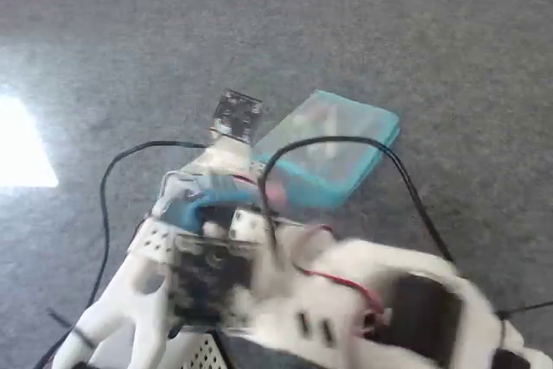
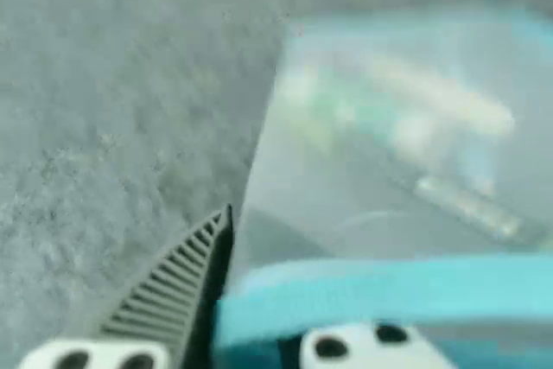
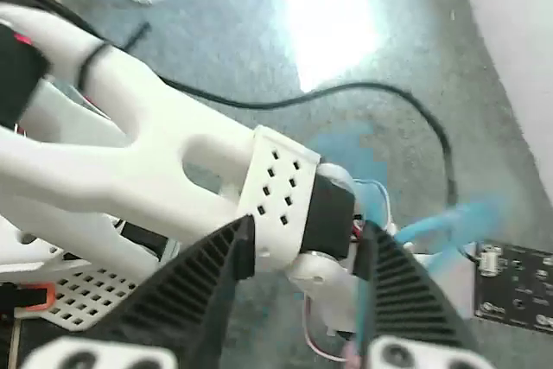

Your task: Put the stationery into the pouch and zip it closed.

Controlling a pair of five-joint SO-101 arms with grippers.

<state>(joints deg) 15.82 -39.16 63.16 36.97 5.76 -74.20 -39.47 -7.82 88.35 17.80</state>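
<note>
On the table (image 1: 104, 49), a little right of the middle in the high view, the pouch (image 1: 333, 149), lying flat; inside it, the stationery (image 2: 432, 92); just before its near left corner, the end of the left arm (image 1: 220, 157), close against the pouch's edge; before and right of that, nearest the camera, the right arm (image 1: 371, 300); across the pouch's near part, a cable (image 1: 346, 139); beyond the gap of the right gripper (image 3: 307, 226), the left arm

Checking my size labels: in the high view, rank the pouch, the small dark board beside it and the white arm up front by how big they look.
1. white arm, though nearness to the camera inflates it
2. pouch
3. dark board
</note>
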